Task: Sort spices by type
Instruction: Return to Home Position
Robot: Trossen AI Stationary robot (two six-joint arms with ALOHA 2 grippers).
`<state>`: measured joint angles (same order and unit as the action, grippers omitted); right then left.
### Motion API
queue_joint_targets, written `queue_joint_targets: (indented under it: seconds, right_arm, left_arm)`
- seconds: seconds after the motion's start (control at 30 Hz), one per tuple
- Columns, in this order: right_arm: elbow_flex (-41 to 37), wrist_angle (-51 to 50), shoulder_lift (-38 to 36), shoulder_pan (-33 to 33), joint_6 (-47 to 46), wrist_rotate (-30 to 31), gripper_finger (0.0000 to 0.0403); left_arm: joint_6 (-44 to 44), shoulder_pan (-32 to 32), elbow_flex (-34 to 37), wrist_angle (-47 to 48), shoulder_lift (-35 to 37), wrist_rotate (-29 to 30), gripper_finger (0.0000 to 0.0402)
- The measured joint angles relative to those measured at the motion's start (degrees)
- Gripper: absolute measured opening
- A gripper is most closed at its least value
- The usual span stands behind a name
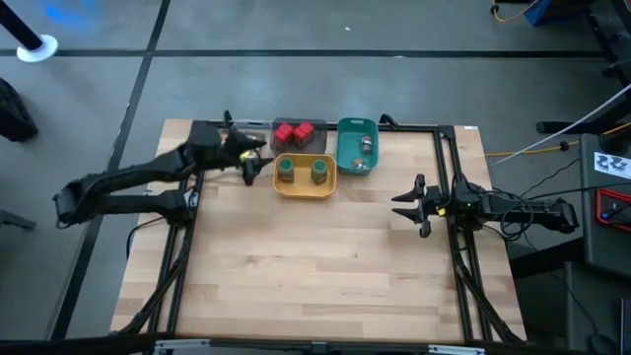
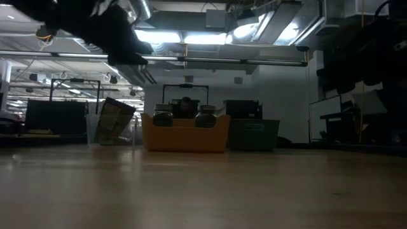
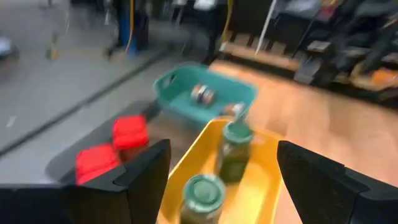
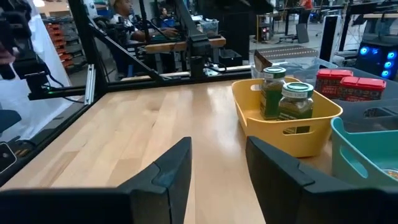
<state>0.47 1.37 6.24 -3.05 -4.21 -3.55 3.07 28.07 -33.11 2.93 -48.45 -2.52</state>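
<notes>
From above, the left arm partly covers the clear bin [image 1: 248,130] just beside the left end effector [image 1: 258,163] — its contents cannot be made out there. Ahead of that end effector, the round tins [image 3: 202,93] blur into smears. Beside the right end effector [image 4: 217,163], the teal tray [image 4: 357,165] runs off the picture's edge.

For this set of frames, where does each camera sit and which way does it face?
High: above the table, facing straight down; both arms show, left gripper by the yellow tray, right gripper on the right side.
Low: at table height, facing across to the yellow tray; left arm overhead.
Left wrist: facing across and somewhat down past its fingers.
Right wrist: facing across the table past its fingers.
Shared: all show the yellow tray's two jars.
</notes>
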Motion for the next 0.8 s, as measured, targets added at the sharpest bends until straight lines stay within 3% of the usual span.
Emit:
queue_joint_targets:
  seconds: [0.2, 0.63, 0.8]
  right_arm:
    - [0.0, -0.04, 0.0, 0.0, 0.02, -0.07, 0.0154]
    - [0.0, -0.22, 0.01, 0.02, 0.04, 0.49, 0.0154]
    - [0.0, -0.24, 0.0, 0.02, 0.02, 0.54, 0.0154]
  left_arm:
    - [2.78, -4.26, 12.37, -12.78, 7.14, 0.11, 0.0279]
    - [3.27, -14.45, 31.09, -36.7, 13.77, 0.15, 0.0279]
    - [2.14, -15.39, 32.56, -34.66, 17.96, 0.22, 0.0279]
